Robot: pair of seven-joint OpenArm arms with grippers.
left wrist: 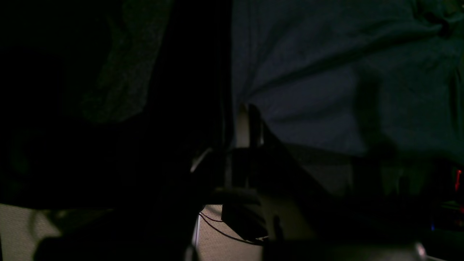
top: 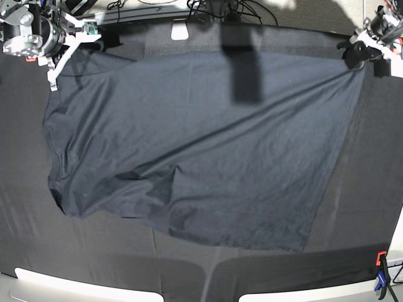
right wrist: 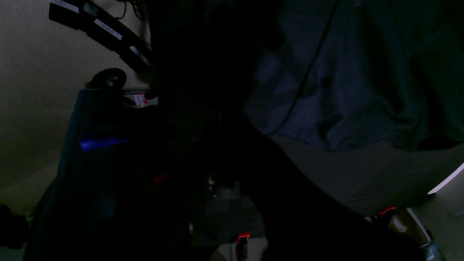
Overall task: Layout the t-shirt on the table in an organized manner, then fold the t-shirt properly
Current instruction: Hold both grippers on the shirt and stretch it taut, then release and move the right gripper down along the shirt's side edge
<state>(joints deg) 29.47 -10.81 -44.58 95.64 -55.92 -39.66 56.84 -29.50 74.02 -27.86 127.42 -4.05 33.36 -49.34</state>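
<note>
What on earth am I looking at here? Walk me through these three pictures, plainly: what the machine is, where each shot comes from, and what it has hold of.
This is a robot with two arms, each ending in a pincer. The bright picture looks down from above onto a table dressed in black cloth. On it lies a large dark t-shirt, spread out but wrinkled. The two dark pictures come from small cameras mounted on the wrists, so close to the cloth that they show mostly fabric and shadow.

In the overhead view the sides are swapped: the right pincer is at the top left, the left pincer at the top right. Both are shut, but only the left one holds a far corner of the t-shirt. A red and blue clamp sits at the table's near right corner.
</note>
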